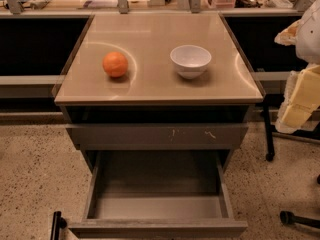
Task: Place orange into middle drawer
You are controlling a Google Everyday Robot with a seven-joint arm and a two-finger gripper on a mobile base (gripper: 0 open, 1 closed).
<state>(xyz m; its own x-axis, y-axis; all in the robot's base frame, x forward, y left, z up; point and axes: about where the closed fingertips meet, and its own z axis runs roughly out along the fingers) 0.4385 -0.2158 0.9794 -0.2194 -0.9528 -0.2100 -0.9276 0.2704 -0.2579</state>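
The orange [115, 64] rests on the left half of the tan cabinet top [150, 86], clear of every edge and casting a faint reflection on the glossy surface. It is untouched and not yet in any drawer. A white bowl [190, 60] stands upright on the right half of the same top, level with the fruit and well apart from it; its inside looks bare.

Below the top runs a dark slot, then a closed grey drawer front [125, 135] bearing pale scratch marks right of centre. Beneath that front the middle drawer [157, 206] is pulled out toward the camera. It is a deep grey box, nearly as wide as the cabinet, with its plain floor and side walls exposed and nothing lying in it.

The gripper [301, 101] appears at the right edge of the view as cream and white parts. It hangs beside the cabinet, higher than the top, well away from the orange and in contact with nothing visible. It is released, not clenched.

The cabinet stands on a speckled floor [30, 174]. A black caster [291, 217] sits at the lower right, and a black bar [56, 225] at the lower left.
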